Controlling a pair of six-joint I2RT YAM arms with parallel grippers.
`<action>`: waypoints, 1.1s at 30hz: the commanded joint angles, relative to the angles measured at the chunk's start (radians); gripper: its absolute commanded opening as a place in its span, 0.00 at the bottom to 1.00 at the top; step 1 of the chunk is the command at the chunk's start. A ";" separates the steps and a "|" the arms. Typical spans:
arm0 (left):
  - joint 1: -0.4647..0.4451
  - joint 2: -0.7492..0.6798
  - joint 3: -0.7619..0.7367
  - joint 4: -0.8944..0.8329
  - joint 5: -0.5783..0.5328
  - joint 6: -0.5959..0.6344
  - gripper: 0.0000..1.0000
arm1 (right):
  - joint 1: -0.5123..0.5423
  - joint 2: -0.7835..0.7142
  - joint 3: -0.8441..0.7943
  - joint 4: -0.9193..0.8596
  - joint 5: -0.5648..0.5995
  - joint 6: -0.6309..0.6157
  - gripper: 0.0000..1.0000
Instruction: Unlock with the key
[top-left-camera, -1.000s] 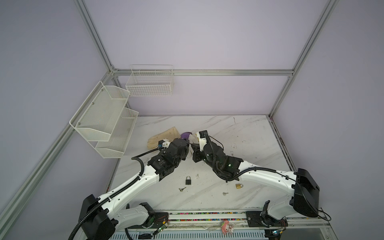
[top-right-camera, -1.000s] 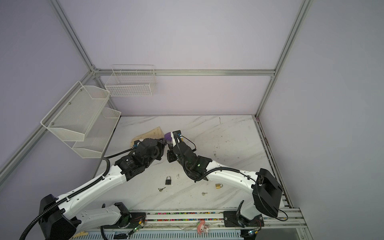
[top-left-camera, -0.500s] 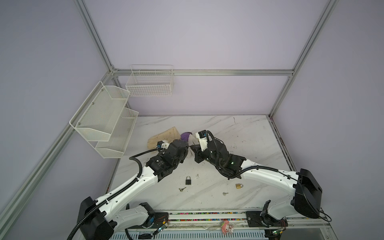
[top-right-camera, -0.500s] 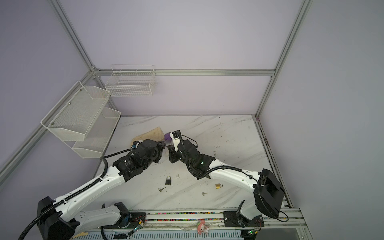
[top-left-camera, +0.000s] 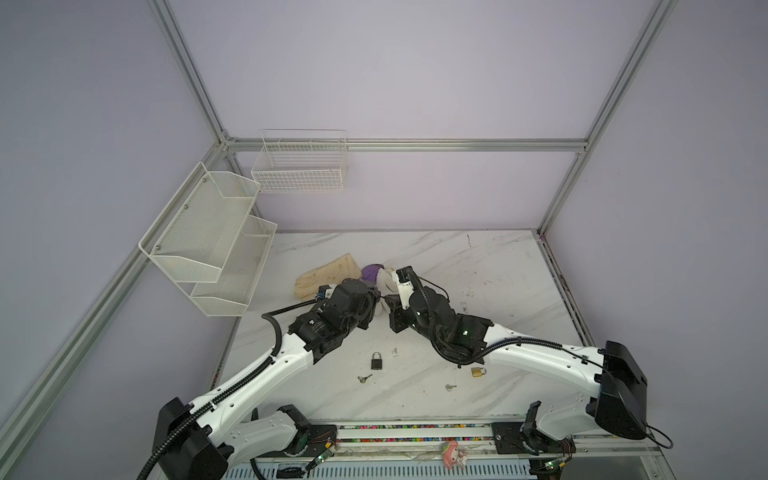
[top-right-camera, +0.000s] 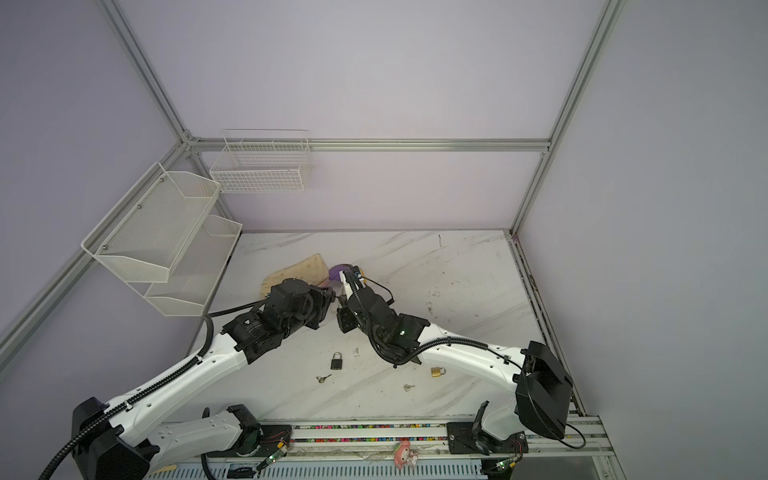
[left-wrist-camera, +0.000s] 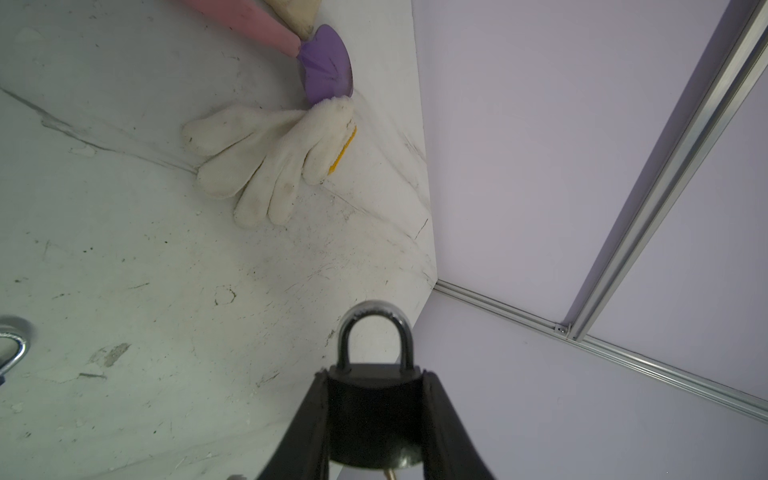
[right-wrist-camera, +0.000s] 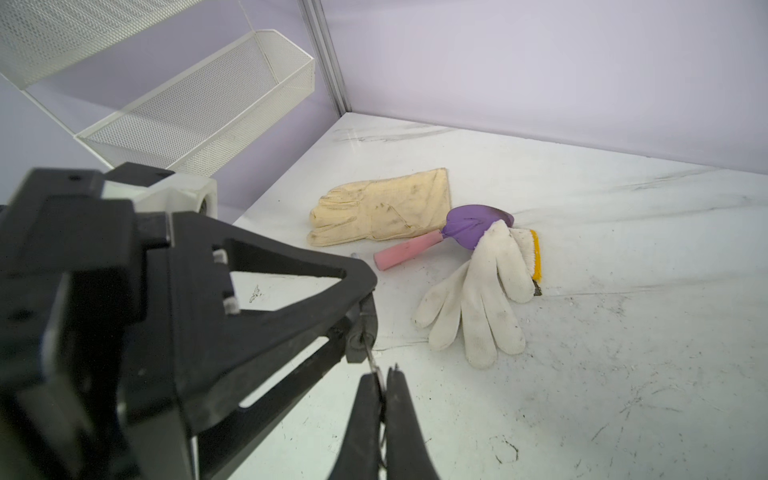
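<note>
Above the middle of the table (top-left-camera: 498, 270), the two arms meet tip to tip, raised clear of the marble. The left gripper (left-wrist-camera: 374, 376) is clamped on the black body of a padlock (left-wrist-camera: 374, 419), one finger pressed to each side, and the silver shackle has both legs down in the body. The right gripper (right-wrist-camera: 381, 374) has its fingers pinched together on the head of a key (right-wrist-camera: 372, 357). In the right wrist view the thin blade runs from those fingers to the underside of the padlock. How far it sits in the keyway cannot be told. Both top views show the padlock and key hidden between the gripper bodies. On the table nearer the arm bases lie a black lock (top-left-camera: 377, 361) with a loose key (top-left-camera: 364, 378) just beside it, and a brass lock (top-left-camera: 478, 371) with another key (top-left-camera: 450, 387) near it. Behind the grippers lies a tan glove (right-wrist-camera: 382, 208). The pink handle of a trowel (right-wrist-camera: 473, 224) rests against its cuff. A white glove (right-wrist-camera: 478, 299) lies with its cuff over the edge of the purple blade, fingers spread toward the arms. A white mesh rack (right-wrist-camera: 208, 108) hangs on the left wall and a wire basket (top-left-camera: 299, 166) on the back wall.
</note>
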 joint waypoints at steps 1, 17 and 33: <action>0.012 -0.048 -0.089 0.005 -0.014 -0.077 0.00 | 0.014 -0.096 -0.040 0.033 -0.063 0.059 0.00; -0.030 -0.033 -0.063 0.073 -0.065 -0.180 0.00 | 0.066 0.043 -0.098 0.296 0.086 0.090 0.00; -0.096 0.018 -0.027 0.154 -0.126 -0.123 0.00 | 0.042 0.104 -0.100 0.655 -0.352 0.377 0.00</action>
